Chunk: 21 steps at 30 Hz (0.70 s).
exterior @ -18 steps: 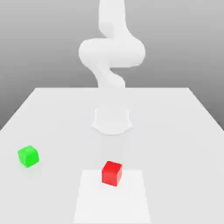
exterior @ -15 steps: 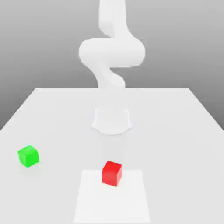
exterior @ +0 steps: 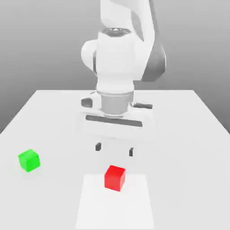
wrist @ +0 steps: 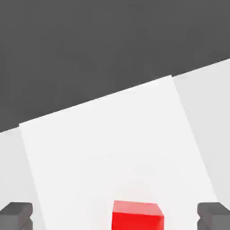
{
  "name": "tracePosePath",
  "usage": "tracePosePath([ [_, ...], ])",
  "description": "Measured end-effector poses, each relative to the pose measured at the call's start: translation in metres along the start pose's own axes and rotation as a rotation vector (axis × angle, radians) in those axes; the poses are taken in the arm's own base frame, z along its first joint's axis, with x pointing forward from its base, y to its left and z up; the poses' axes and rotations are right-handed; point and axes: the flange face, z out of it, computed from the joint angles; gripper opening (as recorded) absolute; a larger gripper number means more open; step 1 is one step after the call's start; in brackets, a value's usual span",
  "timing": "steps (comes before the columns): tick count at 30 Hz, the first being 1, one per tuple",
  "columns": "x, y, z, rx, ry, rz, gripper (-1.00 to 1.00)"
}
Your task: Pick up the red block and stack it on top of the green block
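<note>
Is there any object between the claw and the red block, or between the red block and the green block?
Nothing visible. The open claw hangs above and just behind the red block, with bare table from there to the green block.

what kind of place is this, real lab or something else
Most likely a simulated tabletop test scene, not a real lab: a bare white table against a featureless grey backdrop, two plain cubes, the red block and green block, and an open gripper above.
</note>
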Motion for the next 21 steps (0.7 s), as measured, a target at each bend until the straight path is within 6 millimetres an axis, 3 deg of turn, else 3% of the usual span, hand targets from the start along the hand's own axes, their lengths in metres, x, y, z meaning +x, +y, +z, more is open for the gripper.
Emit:
tracePosePath([
  [6, -0.004, 0.009, 0.062, -0.023, -0.012, 0.013, 0.0],
  [7, -0.005, 0.01, 0.068, -0.023, -0.012, 0.012, -1.0],
  [14, -0.005, 0.01, 0.067, -0.022, -0.011, 0.012, -1.0],
  [21, -0.004, 0.008, 0.013, -0.023, -0.011, 0.011, -1.0],
])
